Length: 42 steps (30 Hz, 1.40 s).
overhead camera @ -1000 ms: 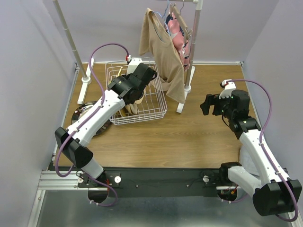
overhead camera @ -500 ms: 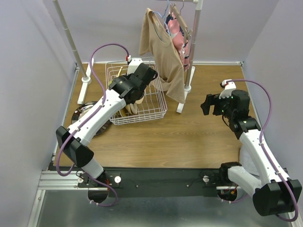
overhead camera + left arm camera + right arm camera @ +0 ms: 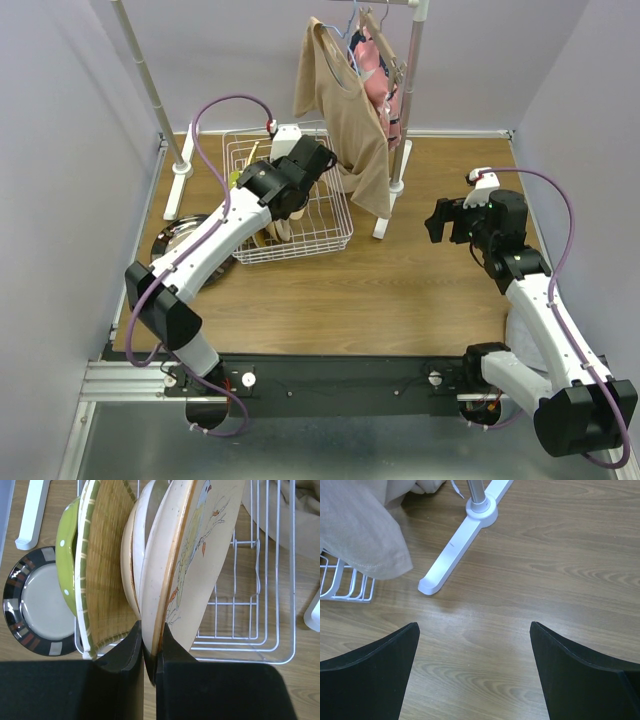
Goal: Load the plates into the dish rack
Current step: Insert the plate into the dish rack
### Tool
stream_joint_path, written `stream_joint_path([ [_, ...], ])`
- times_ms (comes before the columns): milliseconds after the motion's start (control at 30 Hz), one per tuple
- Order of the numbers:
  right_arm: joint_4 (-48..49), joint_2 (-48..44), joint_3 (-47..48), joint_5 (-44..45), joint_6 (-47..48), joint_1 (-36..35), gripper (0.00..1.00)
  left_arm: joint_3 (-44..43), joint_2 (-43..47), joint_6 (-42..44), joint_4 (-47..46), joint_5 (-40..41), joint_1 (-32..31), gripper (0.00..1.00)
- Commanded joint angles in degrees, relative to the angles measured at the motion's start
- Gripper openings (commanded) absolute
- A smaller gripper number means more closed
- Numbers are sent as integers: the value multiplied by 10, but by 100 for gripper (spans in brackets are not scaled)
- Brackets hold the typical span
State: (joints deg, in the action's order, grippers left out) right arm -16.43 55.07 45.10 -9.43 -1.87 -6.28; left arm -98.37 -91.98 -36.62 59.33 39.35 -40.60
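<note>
**A:** What do we see of the left gripper (image 3: 150,632)?

**B:** We see its two black fingers nearly together, pinching the rim of a peach bird-painted plate (image 3: 205,550). The plate stands upright on edge in the white wire dish rack (image 3: 272,585).

**A:** And where are the other plates?

**B:** To its left in the rack we find cream plates (image 3: 140,555) packed close, then a woven-look plate (image 3: 107,565), then a lime dotted plate (image 3: 65,565), all on edge. A dark-rimmed plate (image 3: 32,600) lies flat on the wooden table (image 3: 400,280), just outside the rack's left side.

**A:** What of the right gripper (image 3: 473,627)?

**B:** We see its jaws spread wide with nothing between them. It hangs over bare wood, well apart from the rack. Ahead of it are the foot of a white clothes-rail stand (image 3: 460,540) and a beige garment (image 3: 360,525).
</note>
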Motion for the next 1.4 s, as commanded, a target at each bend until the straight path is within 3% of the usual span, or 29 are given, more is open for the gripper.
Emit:
stream_joint_path([
  [0, 12, -5, -8, 18, 5, 2, 100, -9, -15, -48, -33, 74, -2, 0],
  [333, 13, -6, -9, 25, 6, 2, 100, -79, -86, -88, 47, 151, -24, 0],
  [1367, 17, 0, -10, 42, 8, 2, 100, -53, -82, -106, 47, 196, -21, 0],
])
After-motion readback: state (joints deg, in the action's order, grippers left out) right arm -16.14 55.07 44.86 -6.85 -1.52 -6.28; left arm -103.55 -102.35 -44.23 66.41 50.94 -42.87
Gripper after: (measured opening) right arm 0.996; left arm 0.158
